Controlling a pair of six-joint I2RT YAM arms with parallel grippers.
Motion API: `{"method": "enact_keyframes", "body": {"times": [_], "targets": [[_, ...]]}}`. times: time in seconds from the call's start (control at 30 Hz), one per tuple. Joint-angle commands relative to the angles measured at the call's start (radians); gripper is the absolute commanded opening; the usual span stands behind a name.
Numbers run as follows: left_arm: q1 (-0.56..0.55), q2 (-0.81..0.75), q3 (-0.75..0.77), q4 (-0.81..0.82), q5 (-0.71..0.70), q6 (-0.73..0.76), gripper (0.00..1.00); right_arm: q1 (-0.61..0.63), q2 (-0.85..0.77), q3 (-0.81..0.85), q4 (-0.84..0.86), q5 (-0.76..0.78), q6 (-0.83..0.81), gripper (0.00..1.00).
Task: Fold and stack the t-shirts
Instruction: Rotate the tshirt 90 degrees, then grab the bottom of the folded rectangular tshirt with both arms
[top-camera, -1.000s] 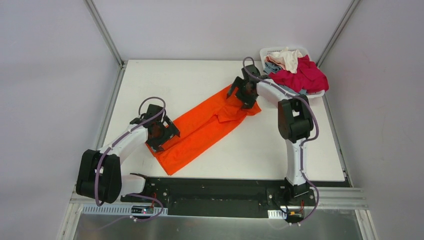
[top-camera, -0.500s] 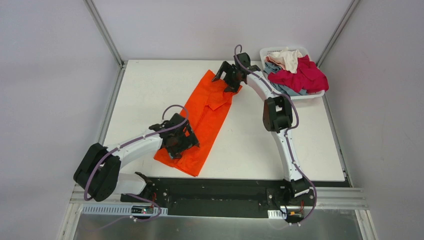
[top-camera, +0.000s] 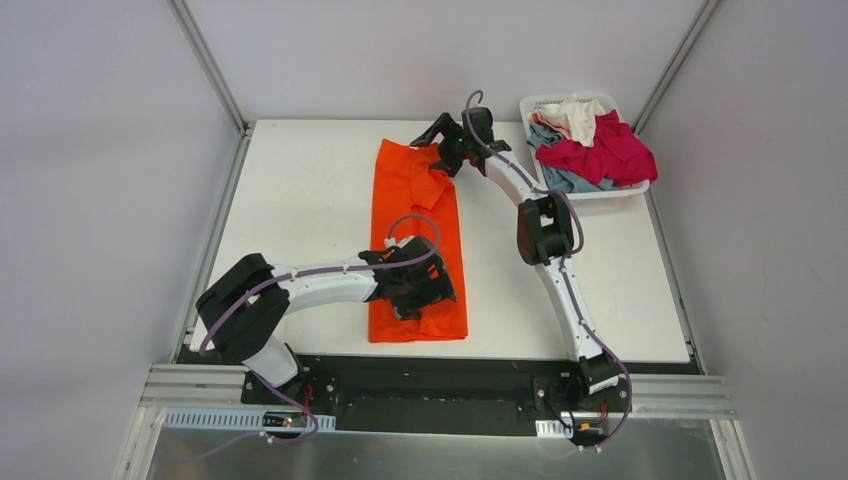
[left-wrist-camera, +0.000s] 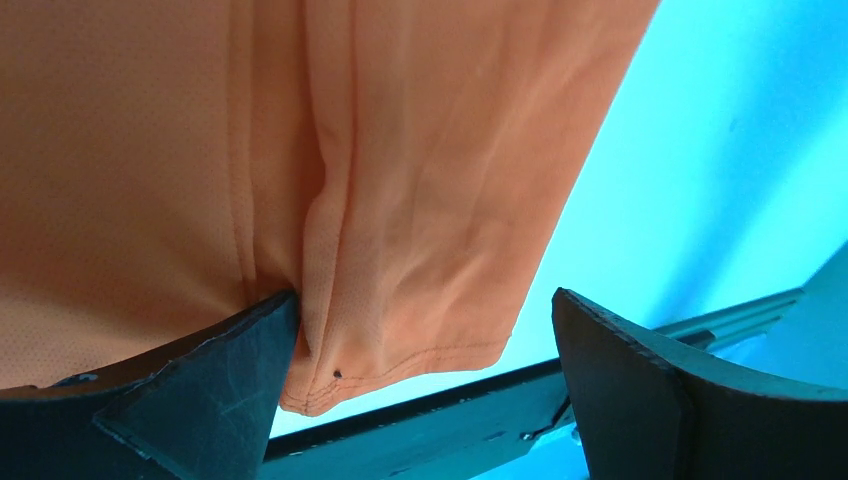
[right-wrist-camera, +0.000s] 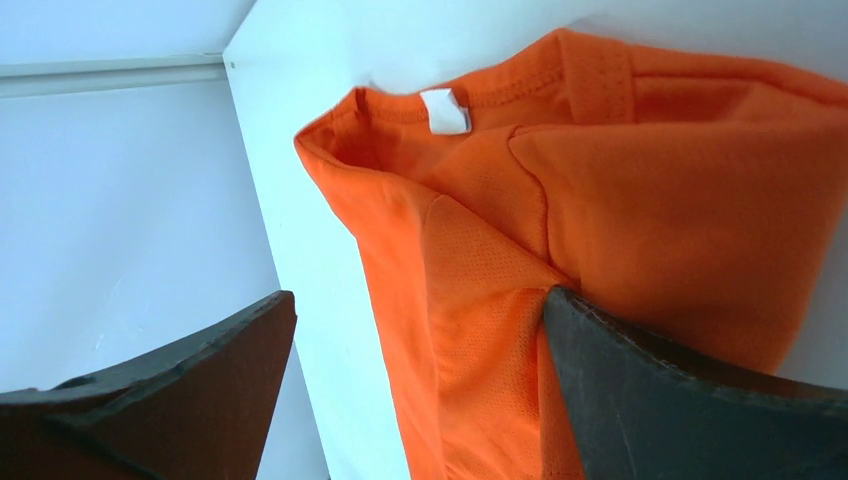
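The bright orange t-shirt (top-camera: 415, 225), folded lengthwise into a long strip, lies straight from the far edge to the near edge of the white table (top-camera: 300, 200). My left gripper (top-camera: 428, 297) is open over its near right hem corner. In the left wrist view (left-wrist-camera: 425, 340) the hem (left-wrist-camera: 400, 360) hangs beside the left finger, not pinched. My right gripper (top-camera: 438, 150) is open at the collar end. In the right wrist view (right-wrist-camera: 415, 340) the shirt (right-wrist-camera: 650, 200) with its white label (right-wrist-camera: 445, 110) lies against the right finger. Crimson (top-camera: 605, 150), grey-blue (top-camera: 555, 178) and cream (top-camera: 575, 115) t-shirts are piled in the basket.
The white slotted basket (top-camera: 545, 100) stands at the table's far right corner. A black rail (top-camera: 440, 375) runs along the near table edge, just below the shirt's hem. Grey walls and metal posts close the table in on three sides.
Both arms swung the orange shirt from a diagonal lie to a straight one, collar end going left and hem end right. Both grippers now stand open.
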Motion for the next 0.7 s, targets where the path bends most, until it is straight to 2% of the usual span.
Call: {"method": "enact_keyframes", "body": {"times": [0.0, 0.2, 0.5, 0.6, 0.67], "targets": [[-0.059, 0.064, 0.008, 0.003, -0.057, -0.049, 0.99, 0.017, 0.040, 0.030, 0.025, 0.074, 0.021, 0.99], [-0.070, -0.067, 0.002, -0.020, -0.139, 0.016, 0.99, 0.015, -0.082, 0.030, -0.008, 0.102, -0.073, 0.99], [-0.069, -0.239, 0.098, -0.174, -0.177, 0.206, 0.99, 0.009, -0.359, 0.049, -0.111, 0.159, -0.306, 0.99], [-0.066, -0.300, 0.094, -0.272, -0.228, 0.249, 0.99, 0.011, -0.482, -0.023, -0.220, 0.183, -0.371, 0.99], [-0.060, -0.338, 0.080, -0.365, -0.304, 0.234, 0.99, 0.014, -0.597, -0.161, -0.296, 0.238, -0.397, 1.00]]}}
